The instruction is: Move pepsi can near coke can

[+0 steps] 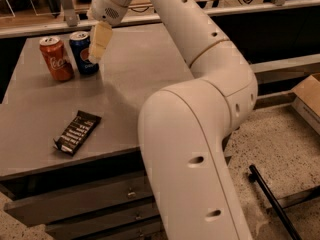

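Observation:
The pepsi can (83, 53), dark blue with a silver top, stands upright at the table's far left. The coke can (56, 59), red with white script, stands upright right beside it on its left, a small gap between them. My gripper (96, 50) hangs just to the right of the pepsi can, its pale fingers (100, 40) pointing down, close to the can's right side. The gripper looks open and holds nothing. The pepsi can stands free on the table.
A dark snack bar wrapper (76, 132) lies near the front left of the grey table (135, 79). Drawers (90, 204) sit under the table's front edge. My white arm crosses the right half. A black rod (272, 199) and a cardboard box (307, 96) are on the floor at right.

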`<control>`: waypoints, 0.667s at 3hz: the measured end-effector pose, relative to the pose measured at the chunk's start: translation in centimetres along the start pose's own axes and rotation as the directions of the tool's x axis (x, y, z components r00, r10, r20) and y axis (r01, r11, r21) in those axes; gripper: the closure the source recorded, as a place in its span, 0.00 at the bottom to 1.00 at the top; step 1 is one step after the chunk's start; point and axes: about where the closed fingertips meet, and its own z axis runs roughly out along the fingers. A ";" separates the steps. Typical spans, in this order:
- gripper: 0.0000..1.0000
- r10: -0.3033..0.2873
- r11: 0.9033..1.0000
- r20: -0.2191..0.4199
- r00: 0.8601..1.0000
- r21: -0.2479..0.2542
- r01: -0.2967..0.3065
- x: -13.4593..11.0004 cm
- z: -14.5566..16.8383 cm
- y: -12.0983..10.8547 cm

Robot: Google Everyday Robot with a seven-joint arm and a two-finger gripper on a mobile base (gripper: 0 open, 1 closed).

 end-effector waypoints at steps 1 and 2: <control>0.00 -0.065 0.995 0.057 0.996 0.074 0.060 2.3 -4.8 1.0; 0.00 -0.063 0.995 0.056 0.996 0.075 0.059 2.5 -4.8 1.0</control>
